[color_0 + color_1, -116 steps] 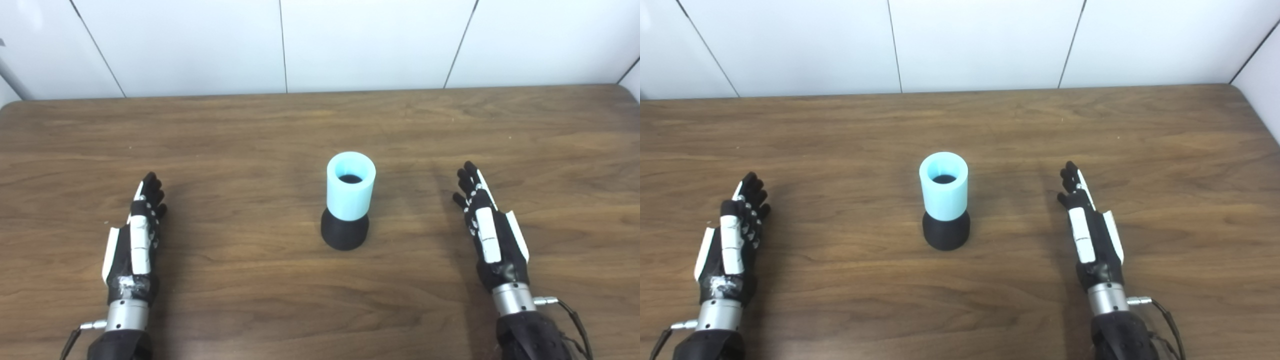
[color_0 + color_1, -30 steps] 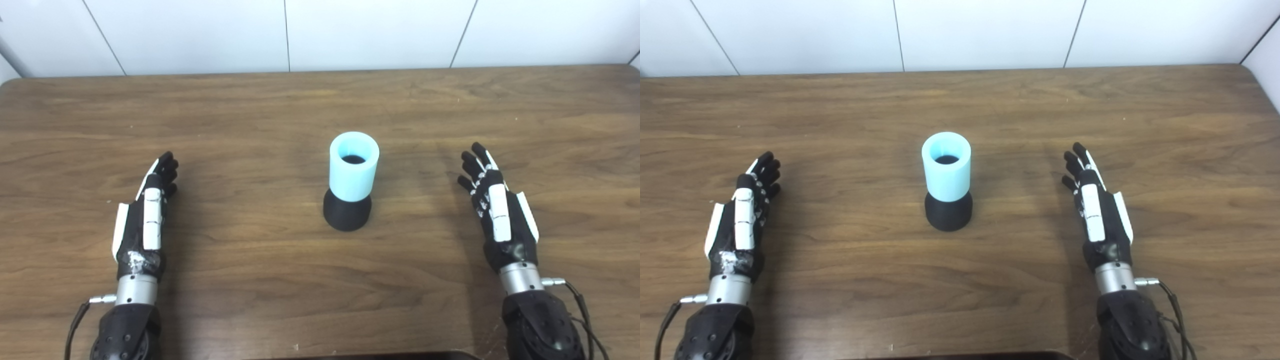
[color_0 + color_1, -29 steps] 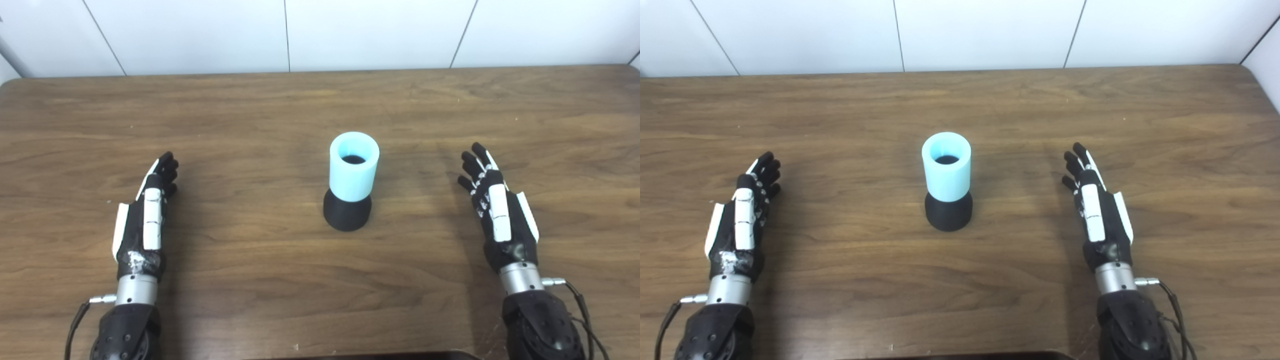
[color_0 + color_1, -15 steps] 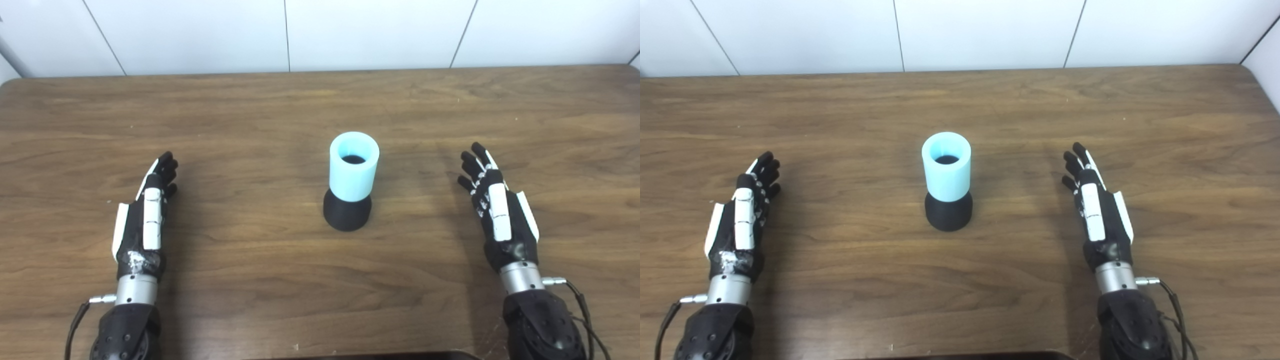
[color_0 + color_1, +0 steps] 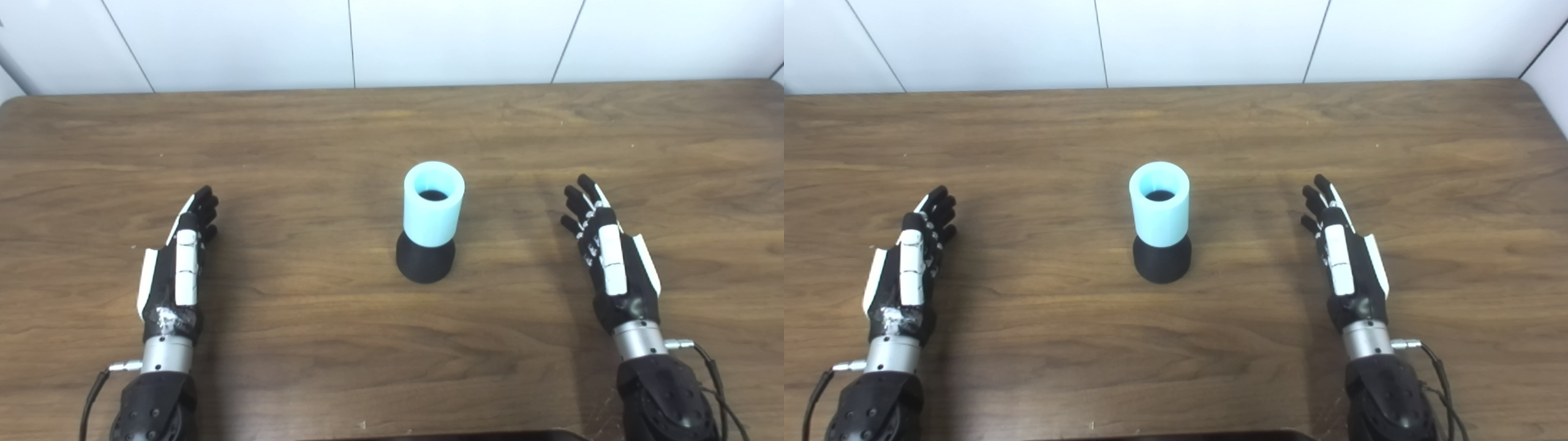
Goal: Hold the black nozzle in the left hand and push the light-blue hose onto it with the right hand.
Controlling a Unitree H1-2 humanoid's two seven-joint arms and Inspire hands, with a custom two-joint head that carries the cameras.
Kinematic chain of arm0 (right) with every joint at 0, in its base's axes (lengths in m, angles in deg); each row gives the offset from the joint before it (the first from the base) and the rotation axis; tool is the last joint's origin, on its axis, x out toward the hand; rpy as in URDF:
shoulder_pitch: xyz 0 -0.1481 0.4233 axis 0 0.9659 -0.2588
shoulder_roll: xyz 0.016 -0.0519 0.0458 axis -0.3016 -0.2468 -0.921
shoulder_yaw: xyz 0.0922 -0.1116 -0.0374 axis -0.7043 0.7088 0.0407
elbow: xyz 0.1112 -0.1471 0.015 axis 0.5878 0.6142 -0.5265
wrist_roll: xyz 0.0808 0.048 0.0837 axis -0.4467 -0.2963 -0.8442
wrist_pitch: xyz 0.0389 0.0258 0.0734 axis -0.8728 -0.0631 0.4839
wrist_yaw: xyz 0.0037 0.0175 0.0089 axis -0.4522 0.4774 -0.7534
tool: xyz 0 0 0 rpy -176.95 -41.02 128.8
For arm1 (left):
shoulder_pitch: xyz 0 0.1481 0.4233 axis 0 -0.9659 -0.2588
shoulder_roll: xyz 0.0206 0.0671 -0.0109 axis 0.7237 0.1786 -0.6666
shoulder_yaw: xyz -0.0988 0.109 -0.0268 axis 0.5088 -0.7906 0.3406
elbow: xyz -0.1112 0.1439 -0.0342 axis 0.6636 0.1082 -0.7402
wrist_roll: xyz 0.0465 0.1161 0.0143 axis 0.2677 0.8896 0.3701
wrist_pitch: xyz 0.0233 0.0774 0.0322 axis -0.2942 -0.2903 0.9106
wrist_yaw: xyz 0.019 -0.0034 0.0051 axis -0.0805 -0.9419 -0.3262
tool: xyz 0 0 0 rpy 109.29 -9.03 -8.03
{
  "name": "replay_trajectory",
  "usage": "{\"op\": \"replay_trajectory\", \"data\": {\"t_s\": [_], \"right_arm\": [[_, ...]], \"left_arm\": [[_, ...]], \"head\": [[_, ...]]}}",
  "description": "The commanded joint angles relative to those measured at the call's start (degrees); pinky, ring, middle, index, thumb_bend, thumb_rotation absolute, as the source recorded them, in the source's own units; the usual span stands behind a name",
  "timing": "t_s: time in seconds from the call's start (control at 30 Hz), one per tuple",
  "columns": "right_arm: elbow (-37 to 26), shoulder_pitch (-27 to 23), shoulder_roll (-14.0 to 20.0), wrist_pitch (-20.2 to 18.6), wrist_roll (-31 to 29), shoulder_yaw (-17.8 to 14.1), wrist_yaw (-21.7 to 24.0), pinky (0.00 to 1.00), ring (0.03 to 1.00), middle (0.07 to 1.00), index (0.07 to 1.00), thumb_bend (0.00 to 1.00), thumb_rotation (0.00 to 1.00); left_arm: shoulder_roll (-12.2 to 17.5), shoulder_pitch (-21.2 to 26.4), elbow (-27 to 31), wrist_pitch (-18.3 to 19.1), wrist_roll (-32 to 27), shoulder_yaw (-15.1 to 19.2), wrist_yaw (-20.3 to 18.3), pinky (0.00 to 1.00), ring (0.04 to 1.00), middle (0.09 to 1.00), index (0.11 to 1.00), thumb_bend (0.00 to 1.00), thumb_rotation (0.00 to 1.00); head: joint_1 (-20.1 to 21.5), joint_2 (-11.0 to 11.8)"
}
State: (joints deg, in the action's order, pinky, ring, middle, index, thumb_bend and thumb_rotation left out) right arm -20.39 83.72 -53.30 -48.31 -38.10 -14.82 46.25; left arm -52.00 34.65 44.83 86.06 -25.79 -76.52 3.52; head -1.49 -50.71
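A light-blue hose (image 5: 433, 204), a short wide tube, stands upright on top of the black nozzle (image 5: 425, 264) in the middle of the wooden table (image 5: 318, 141). The nozzle's flared base rests on the wood, and its dark top shows down inside the tube. My left hand (image 5: 179, 266) lies open well to the left of them, fingers stretched forward, holding nothing. My right hand (image 5: 609, 255) lies open well to the right, fingers also straight, holding nothing. Neither hand touches hose or nozzle.
A white panelled wall (image 5: 349, 37) runs behind the table's far edge. The table's rounded right corner (image 5: 1528, 92) shows in the right eye view. A dark edge (image 5: 441, 437) sits at the bottom of the picture.
Since 3.9 s ago the camera has tilted down, shifting the whole picture. Over the last second nothing has visibly moved.
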Motion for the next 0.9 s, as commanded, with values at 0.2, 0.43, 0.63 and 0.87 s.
{"op": "replay_trajectory", "data": {"t_s": [0.2, 0.43, 0.63, 0.87], "right_arm": [[-2.1, -0.1, 0.5, -0.3, -0.2, -0.2, -0.3, 0.92, 0.949, 0.923, 0.94, 0.57, 1.0], [-2.1, 0.3, 0.7, 0.4, 1.0, 0.2, -0.3, 0.91, 0.94, 0.919, 0.939, 0.56, 1.0], [-0.9, 0.7, 0.5, 0.9, -0.3, -0.2, -0.1, 0.94, 0.951, 0.925, 0.949, 0.54, 1.0], [1.3, 1.1, 0.7, 3.7, -0.1, 0.0, -0.1, 0.92, 0.946, 0.923, 0.956, 0.54, 1.0]], "left_arm": [[0.4, -1.1, 1.4, 0.1, 0.9, -0.8, 0.0, 0.93, 0.946, 0.921, 0.924, 0.46, 1.0], [0.7, -1.5, 1.2, -0.7, 1.8, -1.1, -0.1, 0.94, 0.941, 0.917, 0.925, 0.46, 1.0], [0.5, -2.3, 0.0, -2.0, 2.0, -1.6, -0.4, 0.95, 0.955, 0.93, 0.93, 0.46, 0.95], [0.2, -3.0, -1.2, -3.0, 3.8, -2.2, -0.1, 0.95, 0.953, 0.928, 0.921, 0.47, 0.91]], "head": [[0.0, 0.0], [-0.3, 2.2], [-1.6, 5.3], [-2.8, 9.1]]}}
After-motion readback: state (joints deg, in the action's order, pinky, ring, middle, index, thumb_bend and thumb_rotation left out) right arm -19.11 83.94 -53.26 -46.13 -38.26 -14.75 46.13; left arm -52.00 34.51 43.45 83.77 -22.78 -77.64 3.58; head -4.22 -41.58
